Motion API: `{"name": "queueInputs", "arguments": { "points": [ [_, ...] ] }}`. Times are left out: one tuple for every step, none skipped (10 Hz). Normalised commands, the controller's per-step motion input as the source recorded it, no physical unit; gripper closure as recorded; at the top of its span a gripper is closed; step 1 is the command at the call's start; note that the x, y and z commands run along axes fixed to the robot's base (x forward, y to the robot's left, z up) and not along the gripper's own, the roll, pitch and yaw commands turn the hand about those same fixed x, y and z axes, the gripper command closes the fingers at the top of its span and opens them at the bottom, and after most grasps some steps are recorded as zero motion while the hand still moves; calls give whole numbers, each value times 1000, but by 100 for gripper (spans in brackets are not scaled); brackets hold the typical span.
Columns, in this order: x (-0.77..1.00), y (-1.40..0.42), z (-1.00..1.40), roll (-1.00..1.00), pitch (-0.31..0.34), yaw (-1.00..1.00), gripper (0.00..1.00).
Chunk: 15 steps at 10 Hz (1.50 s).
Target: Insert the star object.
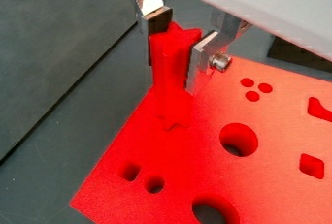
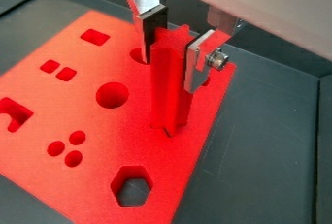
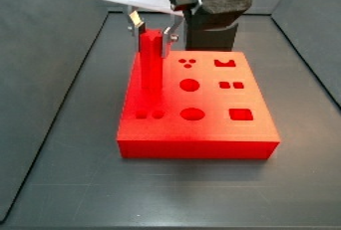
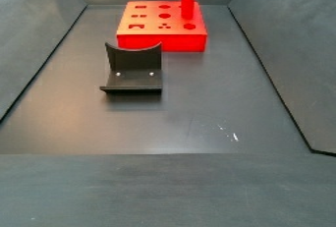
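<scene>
The star object (image 1: 169, 78) is a long bright red peg standing upright between my fingers; it shows in both wrist views (image 2: 169, 87) and both side views (image 3: 151, 70) (image 4: 188, 3). My gripper (image 1: 180, 51) (image 2: 176, 58) is shut on its upper part, one pad on each side. It comes down from above in a side view (image 3: 154, 22). The peg's lower end meets the top of the flat red block (image 1: 279, 121) (image 2: 123, 136) (image 3: 200, 144) near one edge. I cannot tell how deep it sits in a hole.
The block (image 4: 157, 42) has several shaped holes: round, square, hexagonal and a three-dot group. A dark grey curved holder (image 4: 132, 69) stands on the dark floor beside the block, also seen behind it (image 3: 213, 15). Grey walls enclose the floor.
</scene>
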Motion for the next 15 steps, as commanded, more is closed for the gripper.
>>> {"name": "queueInputs", "arguments": {
  "points": [
    [0,-6,-314,6,-26,23,100],
    [34,-29,-611,-7,-64,0,100],
    [0,0,-906,-6,-4,0,100],
    [0,0,-1000,6,0,0,100],
    [20,0,-1000,24,0,0,100],
    [11,3,-1000,44,0,0,100],
    [0,0,-1000,49,0,-6,100],
    [0,0,-1000,43,0,-20,100],
    [0,0,-1000,14,0,-34,100],
    [0,0,-1000,0,-89,-60,100],
    [-163,-54,-754,6,-260,0,100],
    [-231,-20,-666,41,-304,0,100],
    [-71,0,-620,0,-284,0,100],
    [-143,0,-591,0,-336,0,100],
    [-134,-20,-669,116,-286,0,100]
  ]
}}
